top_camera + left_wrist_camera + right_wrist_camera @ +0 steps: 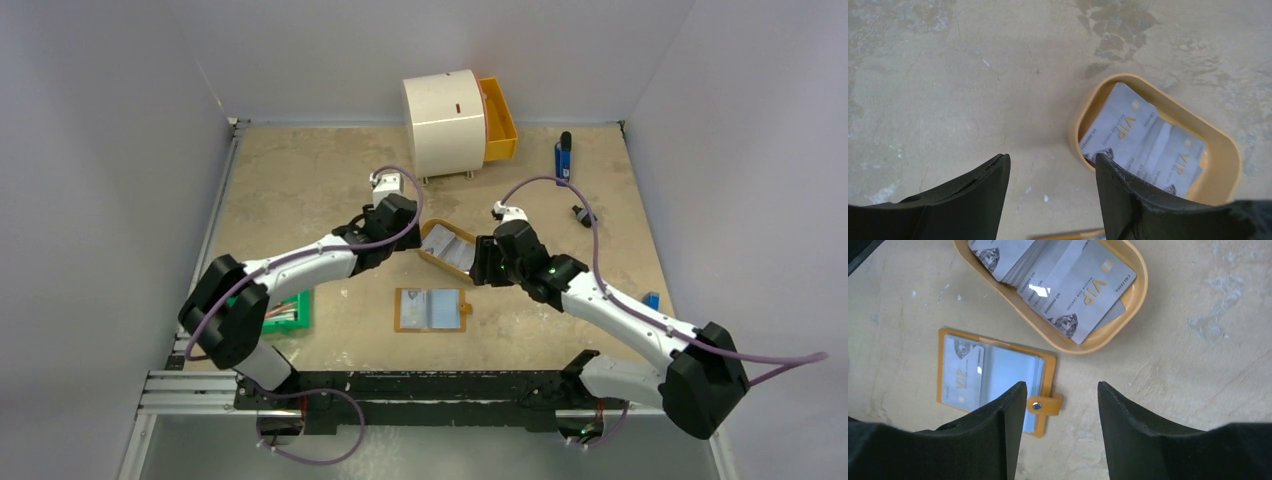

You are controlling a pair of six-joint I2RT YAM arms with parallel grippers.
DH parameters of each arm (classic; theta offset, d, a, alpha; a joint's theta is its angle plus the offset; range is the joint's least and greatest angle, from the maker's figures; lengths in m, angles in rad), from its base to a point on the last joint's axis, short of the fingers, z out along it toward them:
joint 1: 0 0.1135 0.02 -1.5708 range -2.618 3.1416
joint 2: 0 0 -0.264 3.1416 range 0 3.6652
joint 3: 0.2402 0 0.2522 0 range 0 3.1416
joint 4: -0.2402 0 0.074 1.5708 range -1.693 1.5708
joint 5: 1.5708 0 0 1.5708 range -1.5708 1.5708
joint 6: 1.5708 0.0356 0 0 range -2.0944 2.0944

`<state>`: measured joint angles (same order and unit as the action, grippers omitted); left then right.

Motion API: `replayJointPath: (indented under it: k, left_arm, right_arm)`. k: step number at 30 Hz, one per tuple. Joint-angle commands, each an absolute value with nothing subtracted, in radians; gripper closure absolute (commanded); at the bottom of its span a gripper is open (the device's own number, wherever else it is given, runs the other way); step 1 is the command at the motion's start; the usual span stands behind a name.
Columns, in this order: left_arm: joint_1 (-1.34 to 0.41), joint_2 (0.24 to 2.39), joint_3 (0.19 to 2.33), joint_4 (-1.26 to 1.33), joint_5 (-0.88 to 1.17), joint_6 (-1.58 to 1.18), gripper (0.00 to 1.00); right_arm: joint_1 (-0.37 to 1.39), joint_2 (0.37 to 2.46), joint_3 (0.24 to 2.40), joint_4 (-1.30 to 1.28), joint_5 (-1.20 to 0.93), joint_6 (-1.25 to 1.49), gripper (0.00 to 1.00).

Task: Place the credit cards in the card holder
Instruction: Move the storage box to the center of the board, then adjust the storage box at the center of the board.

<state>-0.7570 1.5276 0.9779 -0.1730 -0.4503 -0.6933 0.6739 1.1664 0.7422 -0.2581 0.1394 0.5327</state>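
Several pale white-blue credit cards (1073,285) with gold VIP print lie stacked in a tan oval tray (433,240), mid-table. The tan card holder (432,310) lies open nearer the arms, its snap tab (1044,404) to one side. One card (960,377) sits in its left pocket. My left gripper (1053,165) hangs open and empty just left of the tray (1083,107), one finger overlapping the cards (1133,135). My right gripper (1062,390) is open and empty over bare table, by the right end of the tray (1143,285).
A white round cabinet (445,120) with an orange drawer (498,120) pulled out stands at the back. A blue object (564,155) and a small black item (583,215) lie back right. A green tray (285,312) sits by the left arm.
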Motion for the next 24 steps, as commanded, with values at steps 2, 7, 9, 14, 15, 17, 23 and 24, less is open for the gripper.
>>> replayJointPath:
  k: [2, 7, 9, 14, 15, 17, 23, 24]
  left_arm:
    - [-0.660, 1.638, 1.086, -0.114, -0.323, -0.599, 0.39]
    - [-0.647, 1.730, 1.151, -0.109, -0.253, -0.564, 0.41]
    - [-0.647, 1.754, 1.156, -0.096, -0.246, -0.561, 0.41]
    - [-0.647, 1.797, 1.171, -0.071, -0.197, -0.555, 0.41]
    - [-0.647, 1.803, 1.171, -0.065, -0.190, -0.555, 0.41]
    - [-0.647, 1.819, 1.173, -0.066, -0.184, -0.559, 0.43]
    - [-0.647, 1.824, 1.131, -0.056, -0.182, -0.607, 0.65]
    - [-0.647, 1.816, 1.118, -0.049, -0.186, -0.624, 0.70]
  right_arm:
    - [0.678, 1.052, 0.739, -0.249, 0.131, 0.640, 0.43]
    - [0.678, 1.028, 0.763, -0.262, 0.115, 0.658, 0.43]
    - [0.678, 1.023, 0.769, -0.258, 0.109, 0.673, 0.43]
    - [0.678, 1.025, 0.781, -0.233, 0.095, 0.693, 0.43]
    - [0.678, 1.029, 0.782, -0.231, 0.093, 0.694, 0.43]
    - [0.678, 1.039, 0.782, -0.230, 0.092, 0.696, 0.44]
    - [0.678, 1.062, 0.789, -0.212, 0.106, 0.736, 0.44]
    - [0.678, 1.069, 0.793, -0.211, 0.115, 0.755, 0.44]
